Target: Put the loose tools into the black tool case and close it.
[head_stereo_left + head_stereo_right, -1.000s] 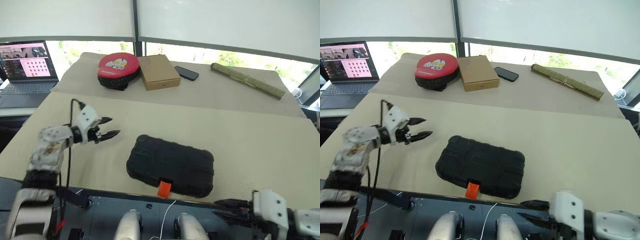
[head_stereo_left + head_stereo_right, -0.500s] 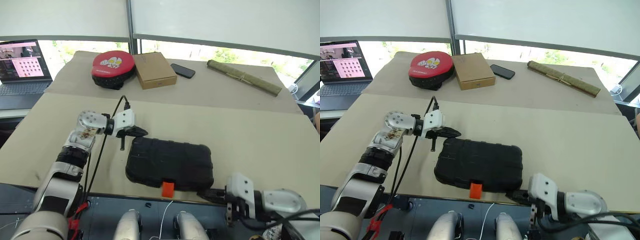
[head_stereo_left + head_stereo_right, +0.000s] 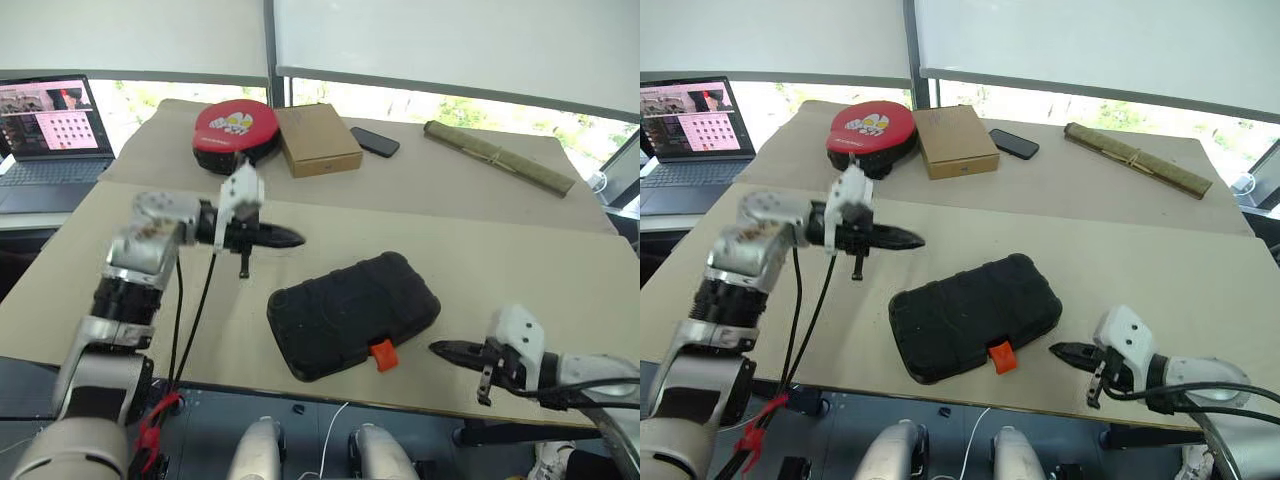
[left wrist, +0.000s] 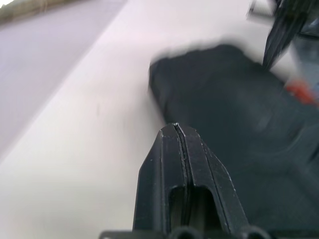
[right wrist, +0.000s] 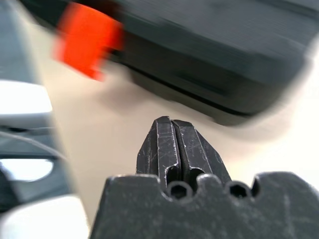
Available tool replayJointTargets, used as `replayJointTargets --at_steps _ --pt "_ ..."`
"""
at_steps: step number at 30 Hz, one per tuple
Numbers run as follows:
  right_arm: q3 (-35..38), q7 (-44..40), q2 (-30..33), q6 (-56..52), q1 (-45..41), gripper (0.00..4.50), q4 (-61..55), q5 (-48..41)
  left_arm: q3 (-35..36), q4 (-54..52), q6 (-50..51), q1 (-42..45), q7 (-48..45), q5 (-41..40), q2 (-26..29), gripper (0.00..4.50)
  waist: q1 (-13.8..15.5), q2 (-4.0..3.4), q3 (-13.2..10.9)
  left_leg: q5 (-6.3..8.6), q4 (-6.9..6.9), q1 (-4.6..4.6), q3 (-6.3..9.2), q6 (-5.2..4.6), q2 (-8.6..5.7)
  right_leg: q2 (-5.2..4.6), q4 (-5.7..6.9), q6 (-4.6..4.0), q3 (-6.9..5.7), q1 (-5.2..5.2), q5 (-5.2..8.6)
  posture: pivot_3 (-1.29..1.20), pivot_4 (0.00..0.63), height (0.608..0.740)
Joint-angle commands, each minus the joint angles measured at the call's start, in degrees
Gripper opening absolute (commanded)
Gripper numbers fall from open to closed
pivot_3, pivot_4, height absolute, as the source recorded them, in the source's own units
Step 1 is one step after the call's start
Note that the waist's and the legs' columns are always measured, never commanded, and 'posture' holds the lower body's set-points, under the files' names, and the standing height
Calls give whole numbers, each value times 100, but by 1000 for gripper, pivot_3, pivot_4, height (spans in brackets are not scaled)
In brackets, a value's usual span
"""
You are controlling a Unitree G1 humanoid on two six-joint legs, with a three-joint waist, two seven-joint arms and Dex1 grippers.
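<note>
the right end effector sits nearest, at about 4 o'clock on the tabletop near its front edge, its two black fingers pressed together and holding nothing; its tip points at the black tool case and stops just short of it, apart from the orange latch. the right wrist view shows the same pinched fingers with the latch and the case's edge just beyond.

the black tool case lies shut near the centre of the tabletop, turned at an angle, with the latch on its near edge at about 6 o'clock. no loose tools are in sight on the tabletop.

the left end effector is at about 10 o'clock from the case, raised above the tabletop, fingers closed flat against each other and empty, pointing across toward the right. it is near the case's far left corner but not touching it.

farther back, at 12 o'clock, stand a round red-and-black pad with a small white emblem too small to read, a brown cardboard box just beside it, a dark phone, and a long olive roll at 1 o'clock. an open laptop is at 10 o'clock, its screen text unreadable.
</note>
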State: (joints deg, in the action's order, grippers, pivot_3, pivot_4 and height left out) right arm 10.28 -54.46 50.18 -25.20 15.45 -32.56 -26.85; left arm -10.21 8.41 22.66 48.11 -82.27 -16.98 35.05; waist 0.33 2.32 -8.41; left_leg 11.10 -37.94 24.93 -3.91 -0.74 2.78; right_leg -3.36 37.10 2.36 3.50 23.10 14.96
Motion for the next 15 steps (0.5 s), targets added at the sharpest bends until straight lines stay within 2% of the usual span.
replayJointTargets --at_steps 1,7,15 --pt "-191 37 75 -314 -102 0 -516 -194 -761 -297 -646 -410 -143 485 -122 33 -21 -11 5 0 0 -7 -2 0 0 0 0 0 3 -4 0 0 150 740" --pt "-896 431 -55 -836 -517 0 -889 -93 -1450 526 -2044 -541 180 1380 -516 33 -13 1 4 -3 0 -15 2 0 2 9 2 -10 6 -9 -2 0 150 740" --pt "-1515 930 -318 -1011 -822 0 -784 234 -1448 891 -2289 -518 162 1358 -705 33 16 3 7 -3 0 -27 0 0 0 4 -2 -7 7 -22 -2 0 150 740"
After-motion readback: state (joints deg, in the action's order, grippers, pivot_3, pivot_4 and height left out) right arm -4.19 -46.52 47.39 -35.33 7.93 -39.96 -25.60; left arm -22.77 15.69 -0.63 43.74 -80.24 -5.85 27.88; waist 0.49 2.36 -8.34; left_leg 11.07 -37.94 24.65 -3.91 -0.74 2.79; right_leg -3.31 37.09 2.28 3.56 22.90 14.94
